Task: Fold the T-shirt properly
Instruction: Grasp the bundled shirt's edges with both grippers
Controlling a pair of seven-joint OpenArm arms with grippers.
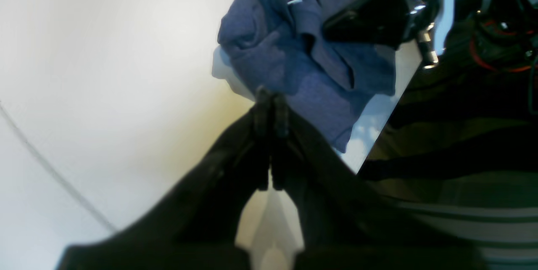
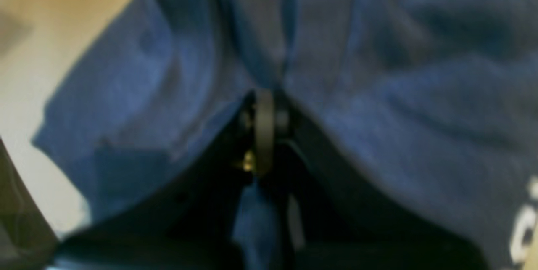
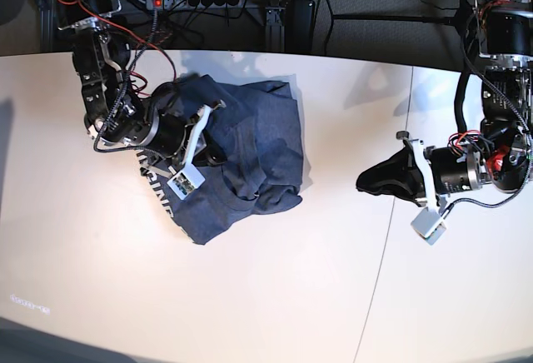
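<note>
On pale table, white-lettered dark T-shirt (image 3: 279,142), rumpled

Robotics workspace, pale tabletop (image 3: 333,296), two cabled robot arms (image 3: 491,130)

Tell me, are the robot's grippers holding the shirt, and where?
The left gripper holds nothing. The right gripper is shut at the middle of the crumpled shirt, but I can't tell whether it pinches a fold.

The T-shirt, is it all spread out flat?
No, the T-shirt lies bunched up, with a thick fold running through it.
</note>
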